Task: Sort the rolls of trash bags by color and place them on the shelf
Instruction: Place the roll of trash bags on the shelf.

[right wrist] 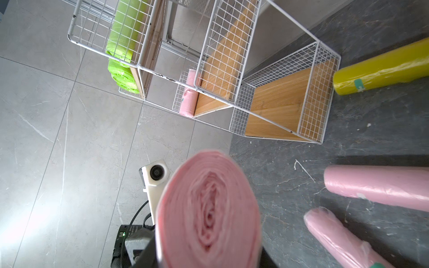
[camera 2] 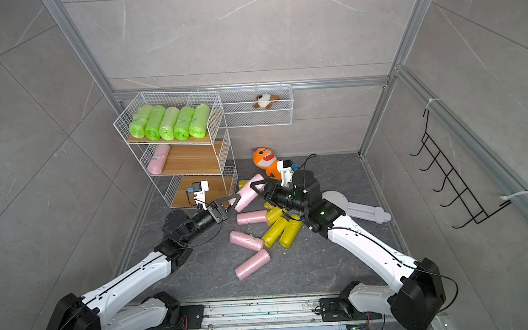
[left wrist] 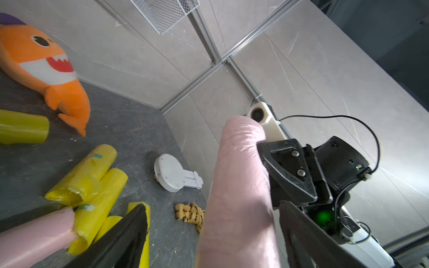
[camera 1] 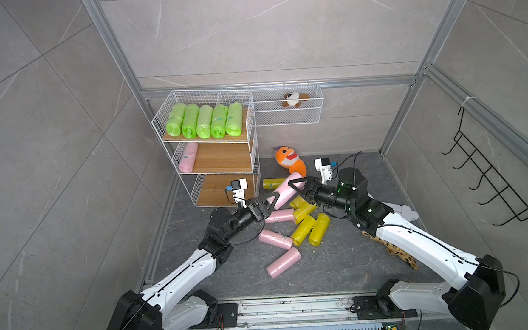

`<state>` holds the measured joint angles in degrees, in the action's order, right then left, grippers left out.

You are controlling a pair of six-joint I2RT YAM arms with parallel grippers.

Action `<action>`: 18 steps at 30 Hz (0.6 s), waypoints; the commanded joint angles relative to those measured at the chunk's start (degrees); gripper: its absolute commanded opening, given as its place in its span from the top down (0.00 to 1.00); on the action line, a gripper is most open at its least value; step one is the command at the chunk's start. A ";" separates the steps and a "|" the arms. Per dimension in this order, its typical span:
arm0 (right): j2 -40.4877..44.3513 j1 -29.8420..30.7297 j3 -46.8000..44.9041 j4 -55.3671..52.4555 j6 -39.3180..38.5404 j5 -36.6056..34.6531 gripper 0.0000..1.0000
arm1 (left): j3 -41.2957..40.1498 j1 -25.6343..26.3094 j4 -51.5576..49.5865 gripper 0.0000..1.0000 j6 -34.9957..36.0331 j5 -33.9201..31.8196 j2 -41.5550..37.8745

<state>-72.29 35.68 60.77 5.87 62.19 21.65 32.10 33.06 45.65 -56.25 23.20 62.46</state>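
Observation:
My right gripper is shut on the upper end of a pink roll, held slanted above the floor. My left gripper is open around its lower end; in the left wrist view a gap shows between the roll and one finger. The shelf stands at back left, with several green rolls on its top board and one pink roll on the middle board. Three pink rolls and several yellow rolls lie loose on the floor.
An orange plush shark lies behind the grippers. A white wire basket with a small plush hangs on the back wall. A white disc-shaped part and a spotted toy lie under my right arm. A black hook rack hangs on the right wall.

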 commanded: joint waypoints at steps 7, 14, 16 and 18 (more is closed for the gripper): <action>-0.91 0.05 2.25 6.26 1.52 1.66 0.60 | 1.08 0.38 8.58 0.32 -3.95 3.52 1.20; -1.71 -0.52 2.38 6.35 1.33 1.50 0.58 | 1.13 0.36 6.88 0.58 -3.78 4.05 1.63; -1.55 -0.70 2.18 6.10 1.05 1.30 0.57 | 1.30 0.36 5.60 0.67 -3.00 3.87 1.43; -1.34 -0.96 1.83 5.67 0.45 1.08 0.51 | 1.50 0.41 3.81 0.71 -1.76 3.80 0.83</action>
<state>-73.84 35.27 60.99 8.47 63.29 22.79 32.12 33.23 49.71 -59.79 25.65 64.12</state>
